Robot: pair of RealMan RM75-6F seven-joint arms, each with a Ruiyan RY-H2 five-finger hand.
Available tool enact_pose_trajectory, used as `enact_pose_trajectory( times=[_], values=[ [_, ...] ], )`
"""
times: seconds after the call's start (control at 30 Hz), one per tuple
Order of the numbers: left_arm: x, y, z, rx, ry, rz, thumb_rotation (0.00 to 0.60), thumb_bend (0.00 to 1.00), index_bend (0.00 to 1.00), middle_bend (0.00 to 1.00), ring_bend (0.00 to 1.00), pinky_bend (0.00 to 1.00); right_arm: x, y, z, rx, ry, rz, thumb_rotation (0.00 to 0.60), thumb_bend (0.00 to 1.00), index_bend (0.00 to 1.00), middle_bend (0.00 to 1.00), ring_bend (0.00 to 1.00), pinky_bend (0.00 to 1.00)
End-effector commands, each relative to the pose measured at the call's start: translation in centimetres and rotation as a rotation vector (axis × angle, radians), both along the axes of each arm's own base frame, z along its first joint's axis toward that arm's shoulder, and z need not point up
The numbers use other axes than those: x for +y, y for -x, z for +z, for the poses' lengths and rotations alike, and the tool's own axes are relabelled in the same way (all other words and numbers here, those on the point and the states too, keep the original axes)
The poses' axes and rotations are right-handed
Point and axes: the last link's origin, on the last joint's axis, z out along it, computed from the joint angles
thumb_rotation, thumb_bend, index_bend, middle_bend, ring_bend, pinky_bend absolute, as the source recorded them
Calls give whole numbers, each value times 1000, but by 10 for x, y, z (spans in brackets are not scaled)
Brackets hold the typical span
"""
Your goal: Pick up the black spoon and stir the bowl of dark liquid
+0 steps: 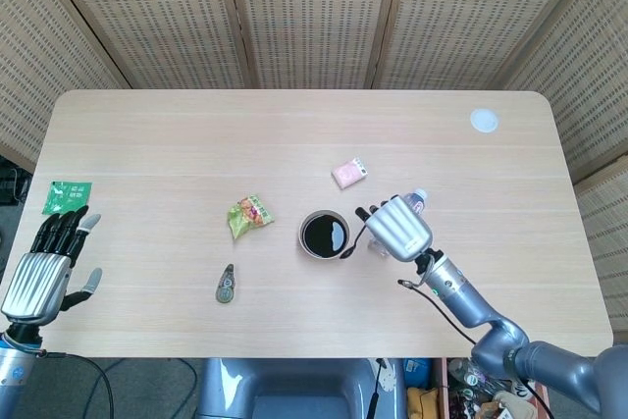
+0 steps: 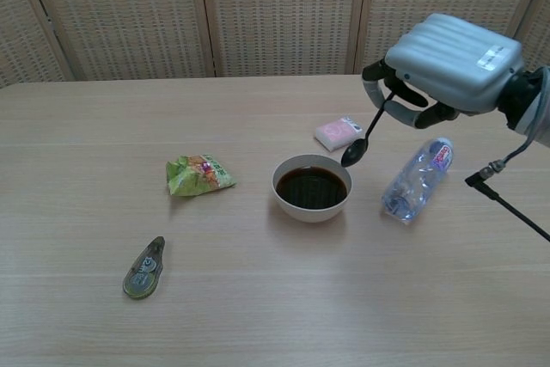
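Table (image 1: 294,134), light wood, bearing every item and backed by woven screens (image 1: 314,7). Right hand (image 1: 396,229), raised above the table just right of the bowl, its fingers curled around the handle of the spoon (image 2: 363,139); in the chest view the same hand (image 2: 447,70) sits high, with the spoon hanging down and to the left from its fingers. The spoon's head lies over the right rim of the bowl (image 2: 312,188), apart from the dark liquid (image 2: 311,188) that fills it; whether it touches the rim cannot be told. Left hand (image 1: 51,260), at the near left edge of the table, fingers extended and spread, holding nothing; seen in the head view only. Bottle (image 2: 416,177), clear plastic, lying on its side just right of the bowl, partly under the right hand. Green snack bag (image 2: 198,174), left of the bowl. Pink packet (image 2: 338,132), behind the bowl. Green sachet (image 1: 67,195), near the left hand. Small oval tool (image 2: 144,267), near the front edge, left of centre. White disc (image 1: 484,121), at the far right corner.
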Motion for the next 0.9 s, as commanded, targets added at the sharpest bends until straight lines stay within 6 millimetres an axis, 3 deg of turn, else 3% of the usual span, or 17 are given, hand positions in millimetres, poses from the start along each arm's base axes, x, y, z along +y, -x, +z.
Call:
enact_pose_trajectory(
  times=[0.03, 0.9],
  values=[
    [0, 1, 0, -1, 1, 3, 600, 407, 0, 0, 0, 0, -7, -8, -8, 53, 45, 47, 600, 674, 684, 890, 917, 988],
    [-7, 20, 1, -12, -6, 58, 600, 406, 0, 0, 0, 0, -42, -28, -59, 295, 208, 189, 600, 683, 698, 898, 917, 988]
  ],
)
